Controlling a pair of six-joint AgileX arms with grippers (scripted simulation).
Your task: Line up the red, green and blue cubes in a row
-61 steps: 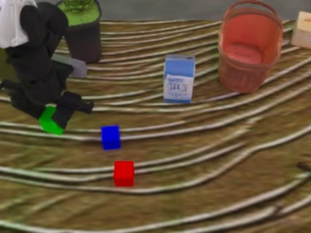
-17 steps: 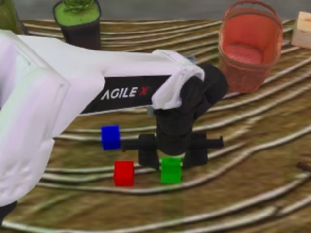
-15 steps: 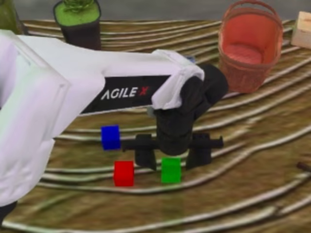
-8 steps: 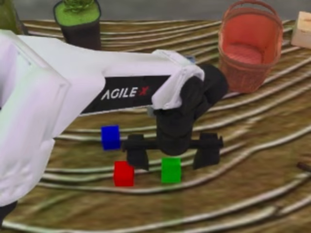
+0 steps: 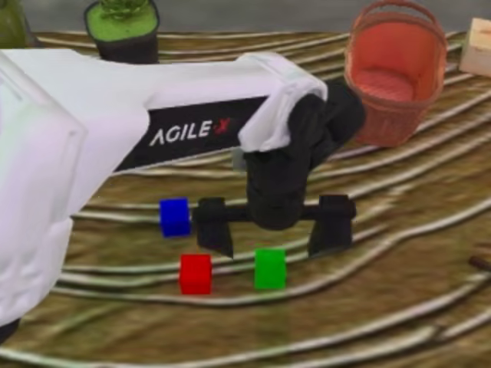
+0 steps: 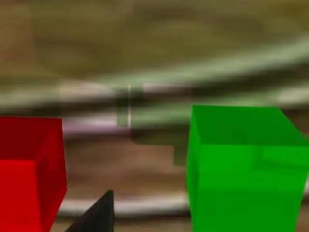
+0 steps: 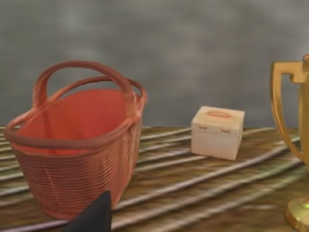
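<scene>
The green cube [image 5: 270, 268] rests on the table to the right of the red cube [image 5: 195, 274], a small gap between them. Behind and left of the red one sits the blue cube [image 5: 175, 217]. My left gripper [image 5: 272, 230] hovers open just behind and above the green cube, one finger on each side, holding nothing. The left wrist view shows the green cube [image 6: 246, 169] and the red cube [image 6: 29, 174] close up, with one dark fingertip [image 6: 99, 217] between them. My right arm is out of the top view; its wrist view shows one fingertip [image 7: 96, 217].
A red woven basket [image 5: 395, 73] stands at the back right, with a cream box [image 5: 479, 46] beyond it. A dark plant pot [image 5: 123, 31] is at the back left. A gold trophy [image 7: 294, 145] shows in the right wrist view. My left arm spans the table's left half.
The left gripper carried the green cube to the red cube's right, spread its fingers wide and let go. It has since lifted slightly; the cube stays put.
</scene>
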